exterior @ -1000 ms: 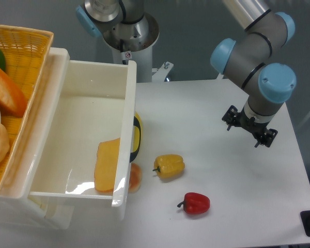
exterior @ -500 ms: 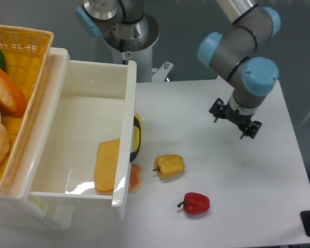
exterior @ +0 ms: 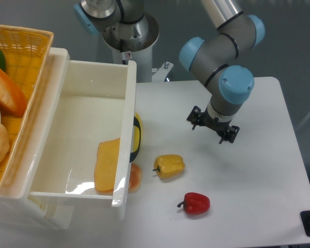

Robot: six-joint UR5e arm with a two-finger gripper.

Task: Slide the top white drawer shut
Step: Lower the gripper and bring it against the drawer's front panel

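table (exterior: 258, 170): white matte top, lower right; bottom edge cut off by frame.
top white drawer (exterior: 82, 129): left-centre of frame, pulled out wide. Glossy cream plastic box; separate yellow-and-black object just outside the front panel, mostly hidden behind the panel edge. An orange-yellow slab shows in or through its near right corner, can't tell which.
arm (exterior: 219, 57): grey links, blue joint caps, enters from top centre; upper link cut off.
wicker basket (exterior: 20, 46): yellow weave, upper left, cropped by left edge; contents only partly visible.
base label (exterior: 127, 55): small red-white sticker, unreadable.
gripper (exterior: 213, 128): right of centre, above bare table, well apart from drawer. Black, holds nothing; fingers wide open.
yellow pepper (exterior: 169, 166): just right of drawer front.
red pepper (exterior: 196, 203): lower centre.
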